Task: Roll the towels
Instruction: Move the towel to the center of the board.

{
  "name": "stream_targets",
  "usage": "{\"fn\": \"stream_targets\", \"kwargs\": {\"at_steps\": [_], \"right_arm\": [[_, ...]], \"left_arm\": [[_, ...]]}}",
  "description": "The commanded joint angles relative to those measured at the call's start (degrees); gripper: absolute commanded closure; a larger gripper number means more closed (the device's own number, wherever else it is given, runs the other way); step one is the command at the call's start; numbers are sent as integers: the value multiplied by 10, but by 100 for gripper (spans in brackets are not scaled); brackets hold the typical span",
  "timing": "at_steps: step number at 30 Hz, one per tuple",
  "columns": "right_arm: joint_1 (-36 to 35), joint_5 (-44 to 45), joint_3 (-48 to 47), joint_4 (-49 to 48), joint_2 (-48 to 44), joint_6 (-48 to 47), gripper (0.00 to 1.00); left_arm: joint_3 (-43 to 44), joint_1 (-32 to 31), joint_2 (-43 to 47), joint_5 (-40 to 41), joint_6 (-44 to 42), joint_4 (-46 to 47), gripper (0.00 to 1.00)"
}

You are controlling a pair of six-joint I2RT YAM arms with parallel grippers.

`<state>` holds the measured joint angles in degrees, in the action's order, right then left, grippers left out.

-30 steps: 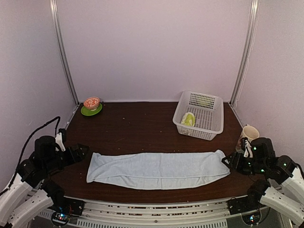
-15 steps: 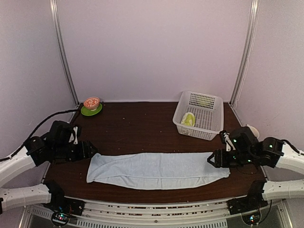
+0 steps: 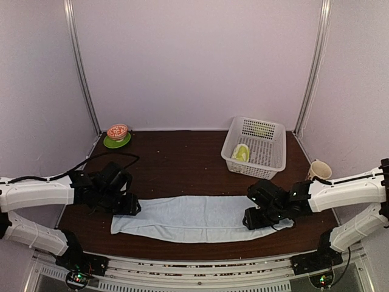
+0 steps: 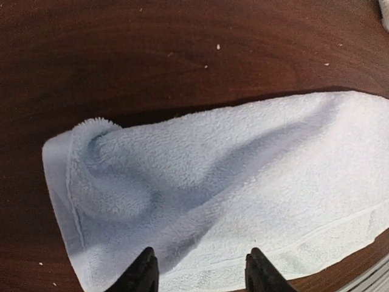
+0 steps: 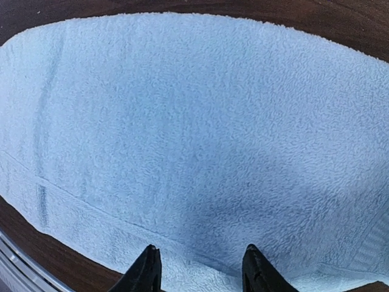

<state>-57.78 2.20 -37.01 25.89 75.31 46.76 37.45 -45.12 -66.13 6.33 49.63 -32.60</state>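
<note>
Both arms have swung in from the lower corners: left gripper (image 4: 199, 271) now over the left end of the light-blue towel (image 3: 194, 219), right gripper (image 5: 197, 267) over its right end. Both pairs of jaws are partly apart, gripping nothing; the towel lies flat across lower centre. Yellow-green towel (image 3: 241, 152) sits in the basket (image 3: 270, 159), centre right.

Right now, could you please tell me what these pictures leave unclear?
- Top view: the right gripper covers the light-blue towel's right end.
- Top view: the yellow-green towel is small, partly behind the basket wall; rolled or not is unclear.
- Wrist views: whether the left gripper or the right touches the cloth; no side view.
</note>
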Motion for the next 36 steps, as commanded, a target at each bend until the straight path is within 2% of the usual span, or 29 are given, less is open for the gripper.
{"fn": "stream_targets", "kwargs": {"at_steps": [1,8,12,14,19,21,24,26,27,29,31,33,36], "right_arm": [[-28,2,18,-20,9,28,54],[-55,-12,26,-50,64,45,53],[-47,-15,-12,-62,114,24,53],[-43,-16,-46,-64,145,10,54],[-39,-42,-158,-64,228,-11,54],[-36,-45,-192,-60,251,-18,54],[-18,-48,-216,-44,258,-29,52],[-8,-43,-212,-29,223,-35,47],[-6,-39,-209,-19,203,-42,44],[-1,-29,-202,17,158,-54,40],[5,-8,-184,46,109,-56,37],[26,13,-142,60,58,-54,38],[81,38,-66,58,-16,-48,42]], "left_arm": [[-32,-1,-40,1,10,44,56],[-95,7,-41,32,62,45,76],[-122,60,-28,31,64,50,89],[-131,94,-16,27,59,52,99],[-139,192,19,21,34,40,100],[-127,221,35,45,22,15,100],[-99,257,54,73,-2,-23,100],[-69,263,61,70,-30,-43,100],[-44,263,62,58,-49,-53,96],[-10,262,66,22,-82,-70,65],[19,246,72,-1,-100,-85,44],[47,216,79,-1,-105,-101,32],[81,148,72,21,-93,-113,29]]}}
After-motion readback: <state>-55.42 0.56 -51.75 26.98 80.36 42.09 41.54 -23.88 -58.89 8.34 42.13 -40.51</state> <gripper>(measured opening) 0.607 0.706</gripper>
